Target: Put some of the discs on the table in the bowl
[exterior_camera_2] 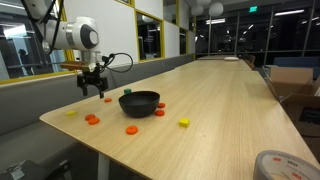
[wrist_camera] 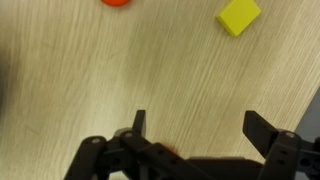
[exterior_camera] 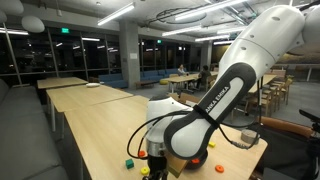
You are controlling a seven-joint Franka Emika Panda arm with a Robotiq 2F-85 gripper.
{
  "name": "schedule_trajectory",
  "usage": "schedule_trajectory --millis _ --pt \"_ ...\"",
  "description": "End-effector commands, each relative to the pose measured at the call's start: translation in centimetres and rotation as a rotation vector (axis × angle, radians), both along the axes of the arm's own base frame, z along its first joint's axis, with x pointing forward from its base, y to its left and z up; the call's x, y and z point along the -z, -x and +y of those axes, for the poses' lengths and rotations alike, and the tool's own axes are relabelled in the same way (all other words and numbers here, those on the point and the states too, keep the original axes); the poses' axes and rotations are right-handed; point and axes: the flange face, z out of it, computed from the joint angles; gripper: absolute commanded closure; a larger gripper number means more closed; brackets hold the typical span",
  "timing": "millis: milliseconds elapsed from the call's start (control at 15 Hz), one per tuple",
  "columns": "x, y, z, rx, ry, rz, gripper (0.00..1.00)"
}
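The black bowl (exterior_camera_2: 139, 101) sits on the pale wood table (exterior_camera_2: 220, 110). Small discs lie around it: orange ones (exterior_camera_2: 92, 119) (exterior_camera_2: 130, 129), a red one (exterior_camera_2: 159, 112) and a yellow one (exterior_camera_2: 70, 113). My gripper (exterior_camera_2: 95, 86) hovers just above the table beside the bowl, near the table's edge. In the wrist view the gripper (wrist_camera: 200, 125) is open with bare wood between the fingers. An orange disc (wrist_camera: 116, 2) and a yellow piece (wrist_camera: 239, 16) lie beyond the fingertips. In an exterior view the gripper (exterior_camera: 155, 155) is low over the table, and my arm hides the bowl.
A yellow block (exterior_camera_2: 184, 122) lies near the bowl. A green cube (exterior_camera: 128, 160) and a yellow piece (exterior_camera: 145, 170) lie by the gripper, and a red disc (exterior_camera: 211, 144) lies behind the arm. A tape roll stands at the near corner. More tables (exterior_camera: 70, 85) stand behind.
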Motion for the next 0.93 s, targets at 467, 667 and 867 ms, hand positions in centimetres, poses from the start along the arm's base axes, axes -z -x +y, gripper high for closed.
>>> schedule_trajectory --millis 467,667,867 --pt "1.9 -4.2 0.8 -0.059 0.057 -0.104 0.0" --pt "2.1 -5.3 0.4 -0.051 0.055 -0.112 0.0" --pt "2.2 -6.1 0.2 -0.041 0.048 -0.119 0.0"
